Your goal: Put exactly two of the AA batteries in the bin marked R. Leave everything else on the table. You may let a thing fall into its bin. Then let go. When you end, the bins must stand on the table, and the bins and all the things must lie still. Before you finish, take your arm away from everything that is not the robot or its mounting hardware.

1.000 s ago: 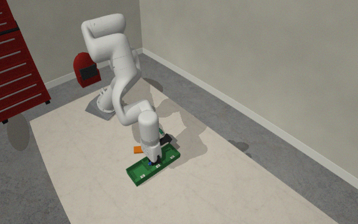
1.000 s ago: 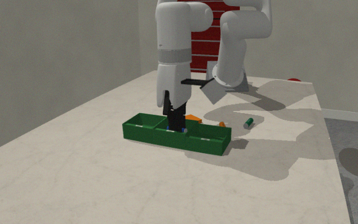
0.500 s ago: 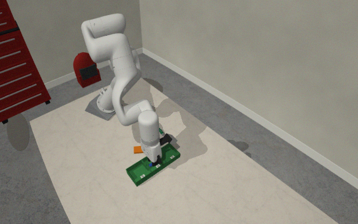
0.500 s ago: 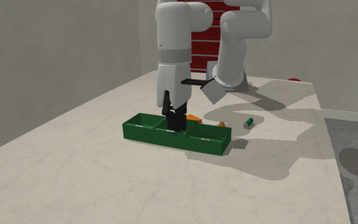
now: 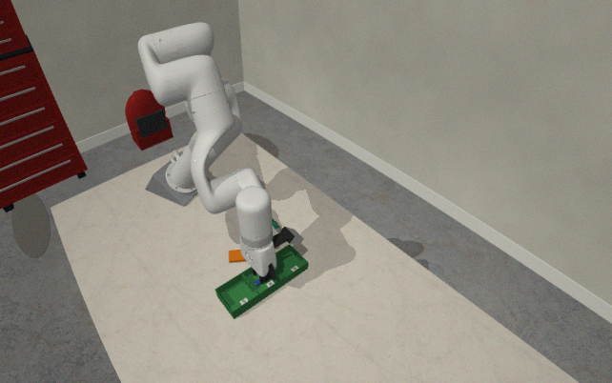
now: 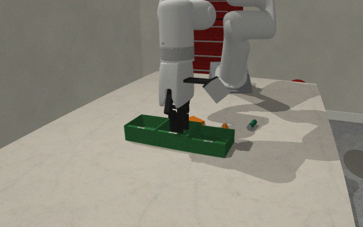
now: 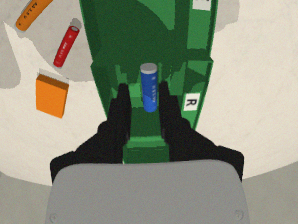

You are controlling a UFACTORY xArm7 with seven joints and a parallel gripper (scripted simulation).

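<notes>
The green three-part bin [image 5: 263, 284] lies on the table; it also shows in the exterior view [image 6: 179, 135]. My gripper [image 7: 144, 94] reaches down into its middle part, marked R [image 7: 190, 102]. A blue AA battery [image 7: 149, 87] lies in that part between my fingers, with a gap on each side; the fingers are parted and do not grip it. The gripper also shows in the top and exterior views [image 5: 265, 277] [image 6: 177, 127]. An orange battery [image 7: 37, 4] and a red battery [image 7: 67, 43] lie on the table to the left of the bin. A green battery [image 6: 251, 124] lies further off.
An orange block [image 7: 52, 95] lies on the table beside the bin. The arm's base [image 5: 178, 178] stands at the table's far end.
</notes>
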